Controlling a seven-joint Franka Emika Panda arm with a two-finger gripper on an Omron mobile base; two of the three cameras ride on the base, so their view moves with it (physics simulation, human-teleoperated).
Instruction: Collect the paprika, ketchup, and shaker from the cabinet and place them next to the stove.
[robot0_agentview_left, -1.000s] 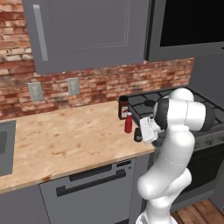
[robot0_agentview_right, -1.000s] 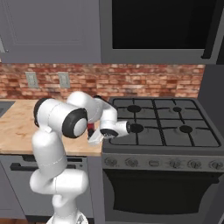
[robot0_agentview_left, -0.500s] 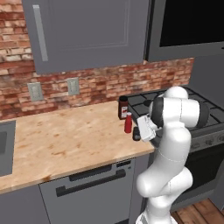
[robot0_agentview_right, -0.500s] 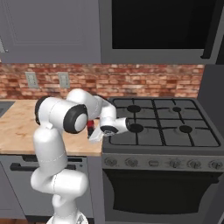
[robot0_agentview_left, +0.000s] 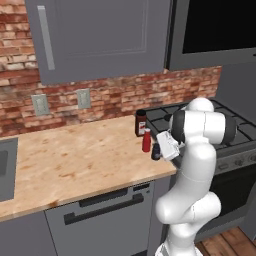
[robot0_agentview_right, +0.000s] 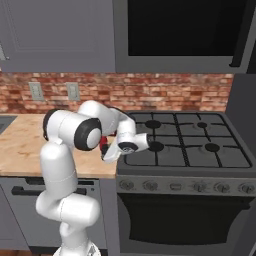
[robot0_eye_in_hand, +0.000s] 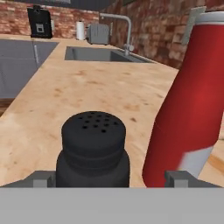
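The black shaker (robot0_eye_in_hand: 93, 148) stands upright on the wooden counter (robot0_agentview_left: 75, 155), between the spread fingertips (robot0_eye_in_hand: 41, 179) of my open gripper (robot0_eye_in_hand: 110, 179), which do not touch it. Right beside it stands the slim red ketchup (robot0_eye_in_hand: 192, 105). From the left base view, the shaker (robot0_agentview_left: 156, 151), ketchup (robot0_agentview_left: 146, 140) and dark paprika jar (robot0_agentview_left: 141, 123) form a short row at the counter's right end, next to the black stove (robot0_agentview_left: 235, 130). My gripper (robot0_agentview_left: 162, 149) is low at the shaker. The grey cabinet (robot0_agentview_left: 95, 37) above has its door shut. My gripper (robot0_agentview_right: 107, 152) is left of the stove (robot0_agentview_right: 190, 145).
A sink (robot0_eye_in_hand: 94, 53) with faucet (robot0_eye_in_hand: 124, 26), a toaster (robot0_eye_in_hand: 97, 33) and a dark coffee machine (robot0_eye_in_hand: 39, 22) lie far along the counter. Wall outlets (robot0_agentview_left: 40, 105) sit on the brick backsplash. A dishwasher front (robot0_agentview_left: 100, 210) is below the counter, a microwave (robot0_agentview_left: 215, 27) above the stove.
My gripper's jaws are open around the shaker, which still stands on the counter beside the ketchup. The arm has barely shifted.
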